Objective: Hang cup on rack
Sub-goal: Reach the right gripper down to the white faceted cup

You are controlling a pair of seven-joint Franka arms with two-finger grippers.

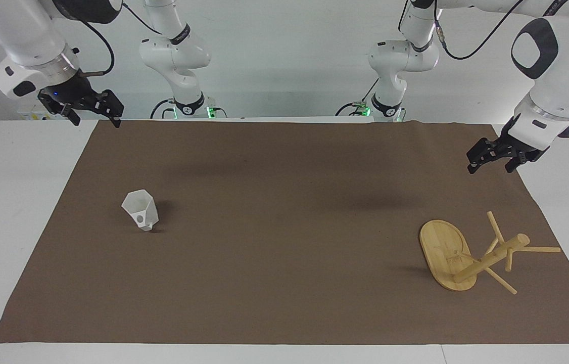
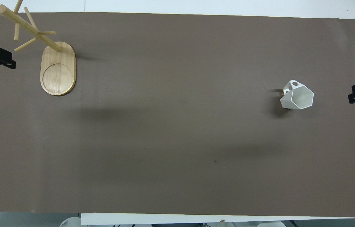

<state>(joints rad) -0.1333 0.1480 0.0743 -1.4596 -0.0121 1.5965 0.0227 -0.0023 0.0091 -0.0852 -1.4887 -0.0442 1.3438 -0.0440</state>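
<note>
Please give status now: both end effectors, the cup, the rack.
Left end effector open, raised near rack; right end effector open, raised at its table end. Cup upright on mat, untouched. Rack standing, pegs bare. Nothing between them.

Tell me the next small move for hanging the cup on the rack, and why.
Probably lower the right gripper toward the cup. Both grippers hang open and empty; the cup stands at the right arm's end of the brown mat, while the rack, its pegs bare, stands at the other end under the waiting left gripper.
</note>
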